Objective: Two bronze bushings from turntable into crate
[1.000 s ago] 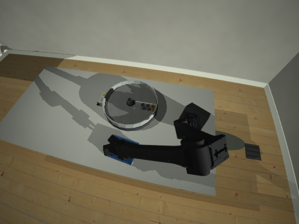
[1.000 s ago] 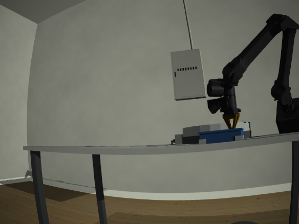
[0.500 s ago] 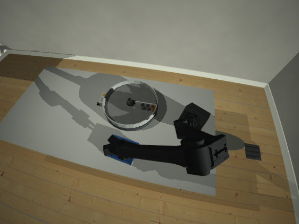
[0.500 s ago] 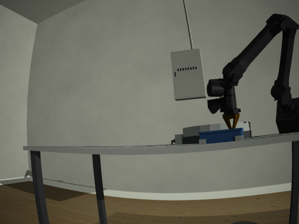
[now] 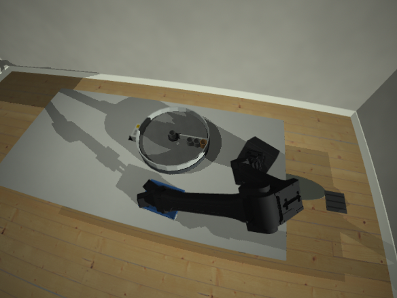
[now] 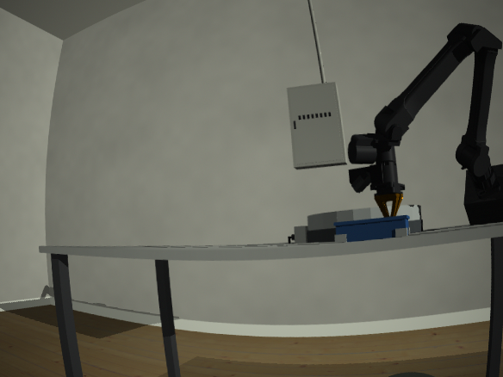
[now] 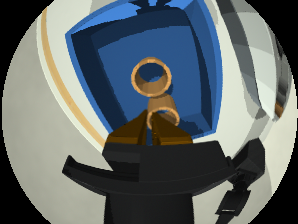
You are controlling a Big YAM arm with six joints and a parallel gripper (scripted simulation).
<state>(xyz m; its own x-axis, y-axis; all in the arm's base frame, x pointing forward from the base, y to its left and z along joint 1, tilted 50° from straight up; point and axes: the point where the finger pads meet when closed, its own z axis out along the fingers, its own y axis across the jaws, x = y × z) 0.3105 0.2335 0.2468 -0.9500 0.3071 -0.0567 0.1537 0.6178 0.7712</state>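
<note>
Grey table [image 5: 85, 170] on dark legs, filling the middle of the top view, over a plank floor. Round turntable [image 5: 146, 158] with a pale raised rim, at the centre of that view; a dark hub [image 5: 173, 135] stood at its middle with a light bar running out to the right. At the right rim of the turntable, a row of three short sleeves side by side: two grey bushings [image 5: 193, 141] and, outermost, one bronze bushing on the turntable [image 5: 203, 143]. Blue crate [image 6: 370, 228], open-topped, at lower centre of the top view, largely hidden there by the black arm [image 5: 211, 204]; in the exterior view it stood on the table just in front of the turntable. Inside the crate, one loose bronze bushing [image 7: 150, 78] lay on the blue floor, its bore facing the wrist camera. Gripper [image 6: 389, 211] pointed straight down, tips at the crate's rim level in the exterior view. Its orange fingers held nothing; a second bronze sleeve lay loose in the crate, seen in the wrist view just below the first one. Grey wall box [image 6: 316, 125] hung on a rod in the upper middle of the exterior view.
</note>
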